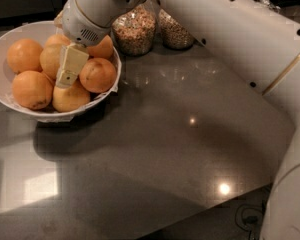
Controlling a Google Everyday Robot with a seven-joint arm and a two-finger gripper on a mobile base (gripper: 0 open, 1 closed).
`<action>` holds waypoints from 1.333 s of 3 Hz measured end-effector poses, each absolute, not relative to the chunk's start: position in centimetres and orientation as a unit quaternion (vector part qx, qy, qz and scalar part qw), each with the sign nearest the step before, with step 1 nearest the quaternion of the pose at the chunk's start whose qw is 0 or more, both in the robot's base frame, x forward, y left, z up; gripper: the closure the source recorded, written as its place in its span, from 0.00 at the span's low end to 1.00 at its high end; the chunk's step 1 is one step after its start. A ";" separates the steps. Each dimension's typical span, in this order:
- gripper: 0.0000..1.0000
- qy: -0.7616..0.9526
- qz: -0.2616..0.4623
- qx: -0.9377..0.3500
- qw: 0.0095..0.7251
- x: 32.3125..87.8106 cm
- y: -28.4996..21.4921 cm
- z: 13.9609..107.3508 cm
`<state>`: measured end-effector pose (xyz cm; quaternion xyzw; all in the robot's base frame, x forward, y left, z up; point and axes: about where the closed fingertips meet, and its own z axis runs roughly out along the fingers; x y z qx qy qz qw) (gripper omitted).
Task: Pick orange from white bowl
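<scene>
The white bowl (5, 44) stands at the far left of the dark counter and holds several oranges. My gripper (68, 69) reaches down into the bowl from above, in the middle of the pile. It lies against a paler, yellowish orange (50, 59) on its left, and a deeper-orange one (97, 75) is on its right. A pale, slightly oval orange (70, 99) lies just below the gripper tip. My arm hides the back right part of the bowl.
Two glass jars of grain (135, 29) (174, 31) stand just behind and right of the bowl. The white arm (230, 39) crosses the upper right. The dark glossy counter (165, 149) stretches to the right and front, with its edge at the lower right.
</scene>
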<state>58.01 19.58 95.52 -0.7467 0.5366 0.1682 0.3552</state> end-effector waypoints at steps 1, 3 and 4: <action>0.10 0.536 0.169 -0.747 0.355 58.0 19.7 95.5; 0.17 0.536 0.171 -0.747 0.355 58.2 19.8 95.2; 0.20 0.537 0.173 -0.746 0.353 58.3 19.9 95.0</action>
